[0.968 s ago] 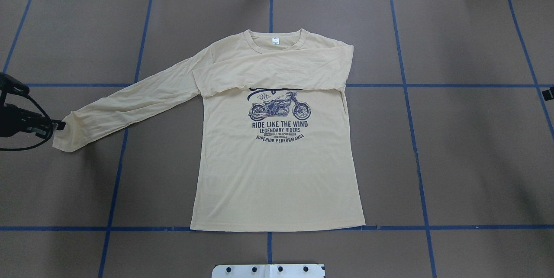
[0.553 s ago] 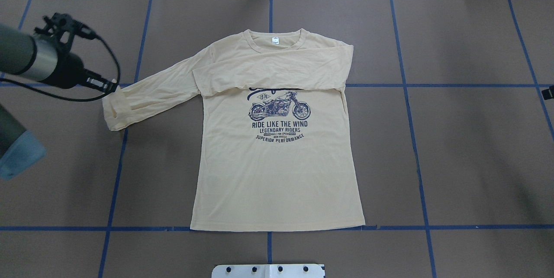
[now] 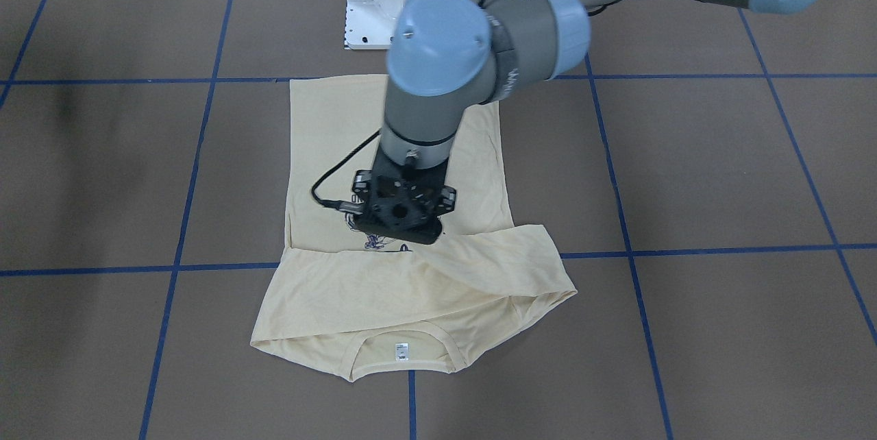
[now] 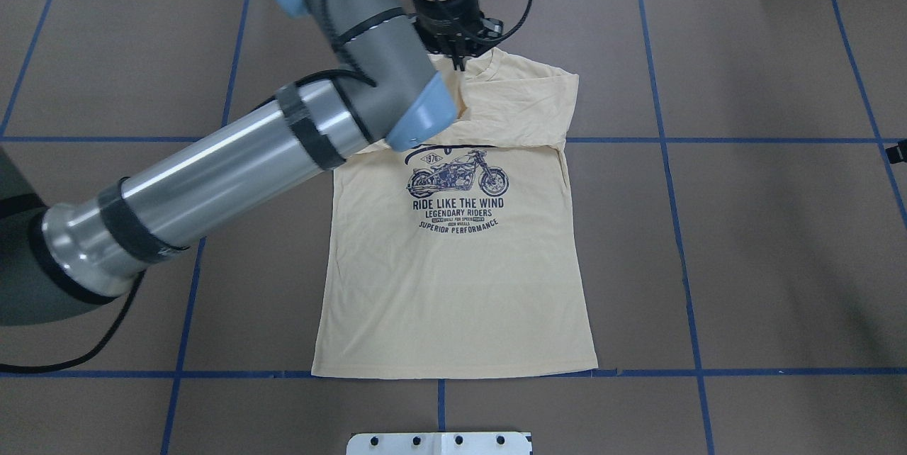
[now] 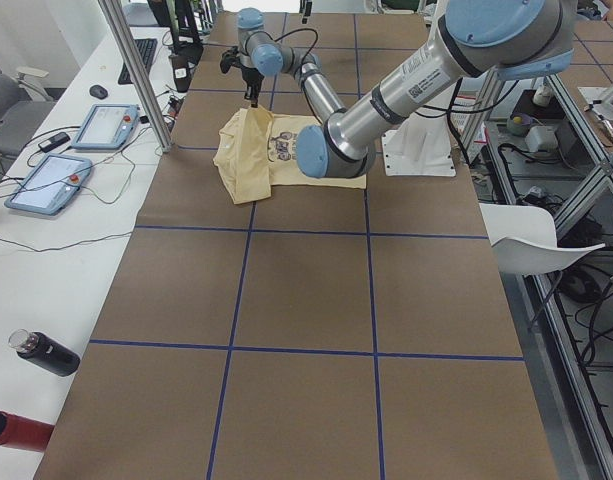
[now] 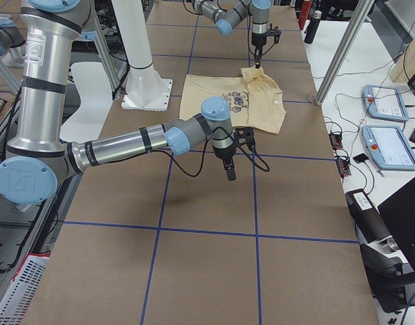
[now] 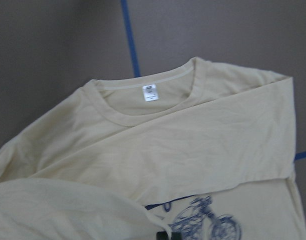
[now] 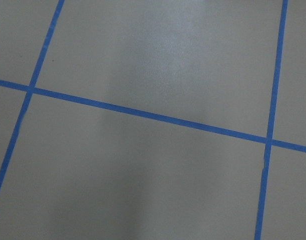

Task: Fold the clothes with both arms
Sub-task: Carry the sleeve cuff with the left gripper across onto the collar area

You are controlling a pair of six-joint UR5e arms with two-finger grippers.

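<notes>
Above the T-shirt — left arm, jaws pinching the lifted sleeve

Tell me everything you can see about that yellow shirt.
The shirt is pale yellow cloth, long-sleeved, with a ribbed neck, white label and navy motorcycle print. It lies front up on the table; one sleeve is folded across the chest, the other is held up by the left claw.

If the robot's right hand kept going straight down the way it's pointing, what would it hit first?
Probably the bare brown table: the right hand points down at it, beside the T-shirt.
</notes>
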